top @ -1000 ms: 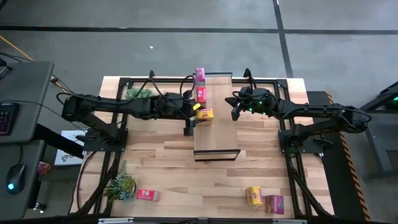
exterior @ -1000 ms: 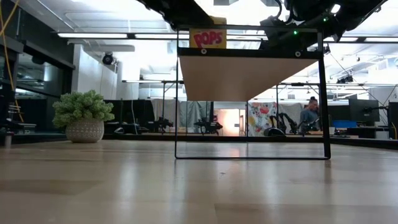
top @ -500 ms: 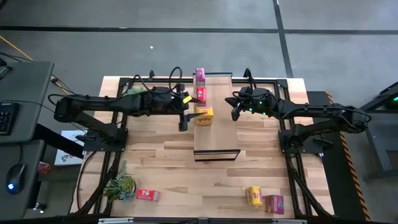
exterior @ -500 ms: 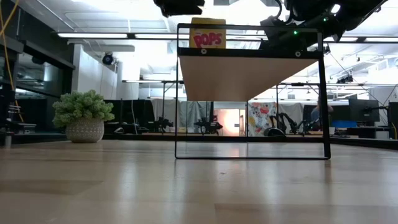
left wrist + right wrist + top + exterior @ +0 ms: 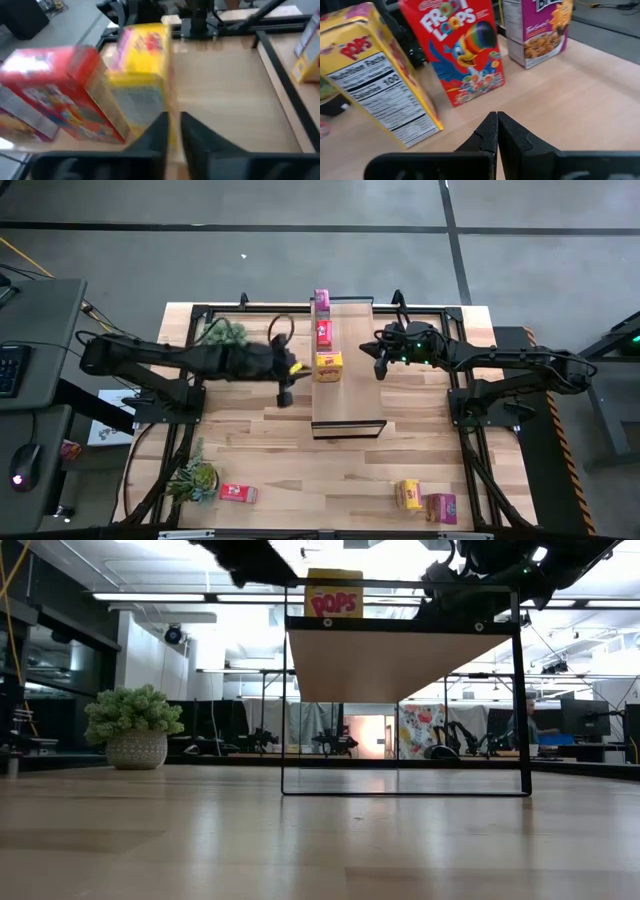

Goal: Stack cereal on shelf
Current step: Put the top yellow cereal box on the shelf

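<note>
Three cereal boxes stand in a row along the left side of the raised shelf (image 5: 352,385): magenta (image 5: 320,302) farthest, red (image 5: 323,332) in the middle, yellow (image 5: 328,366) nearest. Each rests on its bottom end. My left gripper (image 5: 283,394) hangs left of the shelf, apart from the yellow box (image 5: 142,75), its fingers together with nothing between them (image 5: 173,125). My right gripper (image 5: 379,368) is shut over the shelf's right side, pointing at the red box (image 5: 457,50). Three more boxes lie on the table: red (image 5: 238,493), yellow (image 5: 408,494), magenta (image 5: 440,507).
A potted plant (image 5: 222,330) stands at the far left, behind my left arm, and another (image 5: 193,478) at the near left. The shelf's thin black frame (image 5: 283,700) stands on the tabletop. Bare wood lies between the shelf and the near boxes.
My left gripper has let go of the yellow box and drawn back from the shelf toward the table's left and near edges. The yellow box, held a little askew a second ago, now stands square and upright on the shelf by itself.
</note>
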Controlling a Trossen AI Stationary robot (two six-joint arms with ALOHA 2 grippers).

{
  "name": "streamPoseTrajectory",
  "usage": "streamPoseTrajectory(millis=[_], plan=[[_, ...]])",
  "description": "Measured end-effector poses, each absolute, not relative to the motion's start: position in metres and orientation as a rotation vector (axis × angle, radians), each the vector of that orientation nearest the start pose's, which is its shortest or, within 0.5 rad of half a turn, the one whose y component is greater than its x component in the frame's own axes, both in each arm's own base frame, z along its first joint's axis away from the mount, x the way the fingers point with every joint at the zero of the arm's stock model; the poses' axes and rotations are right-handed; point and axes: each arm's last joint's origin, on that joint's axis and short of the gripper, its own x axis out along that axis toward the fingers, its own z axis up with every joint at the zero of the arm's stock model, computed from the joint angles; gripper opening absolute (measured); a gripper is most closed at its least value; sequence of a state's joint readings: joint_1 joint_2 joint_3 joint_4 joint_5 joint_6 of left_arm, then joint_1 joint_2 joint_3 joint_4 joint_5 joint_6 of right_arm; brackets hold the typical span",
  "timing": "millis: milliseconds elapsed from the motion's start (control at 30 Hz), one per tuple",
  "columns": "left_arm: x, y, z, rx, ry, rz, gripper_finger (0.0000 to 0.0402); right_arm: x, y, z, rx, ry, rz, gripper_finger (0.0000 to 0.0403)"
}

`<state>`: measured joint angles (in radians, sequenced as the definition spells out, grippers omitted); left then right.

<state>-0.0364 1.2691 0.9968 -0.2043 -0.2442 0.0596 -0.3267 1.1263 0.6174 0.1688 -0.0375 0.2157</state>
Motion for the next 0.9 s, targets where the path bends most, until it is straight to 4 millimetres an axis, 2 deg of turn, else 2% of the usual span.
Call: streamPoseTrajectory(millis=[67, 200, 300, 400, 567, 833, 900], plan=[[0.273, -0.011, 0.298, 0.108, 0.435, 0.19, 0.001, 0.229, -0.076, 0.243, 0.279, 0.304, -0.303, 0.0], [0.258, -0.022, 0.287, 0.099, 0.359, 0.165, 0.0008, 0.234, -0.073, 0.242, 0.289, 0.285, -0.25, 0.0], [0.254, -0.025, 0.278, 0.06, 0.276, 0.11, 0.0003, 0.245, -0.069, 0.239, 0.285, 0.252, -0.204, 0.0], [0.253, -0.022, 0.265, 0.032, 0.263, 0.085, 0.0001, 0.252, -0.067, 0.236, 0.287, 0.243, -0.181, 0.0], [0.26, -0.017, 0.255, 0.004, 0.251, 0.064, 0.0, 0.261, -0.07, 0.241, 0.307, 0.233, -0.183, 0.0], [0.281, -0.004, 0.23, -0.03, 0.308, 0.112, 0.0, 0.266, -0.066, 0.235, 0.329, 0.264, -0.146, 0.0], [0.285, -0.001, 0.229, -0.049, 0.31, 0.106, 0.0, 0.267, -0.065, 0.235, 0.33, 0.267, -0.139, 0.0]])
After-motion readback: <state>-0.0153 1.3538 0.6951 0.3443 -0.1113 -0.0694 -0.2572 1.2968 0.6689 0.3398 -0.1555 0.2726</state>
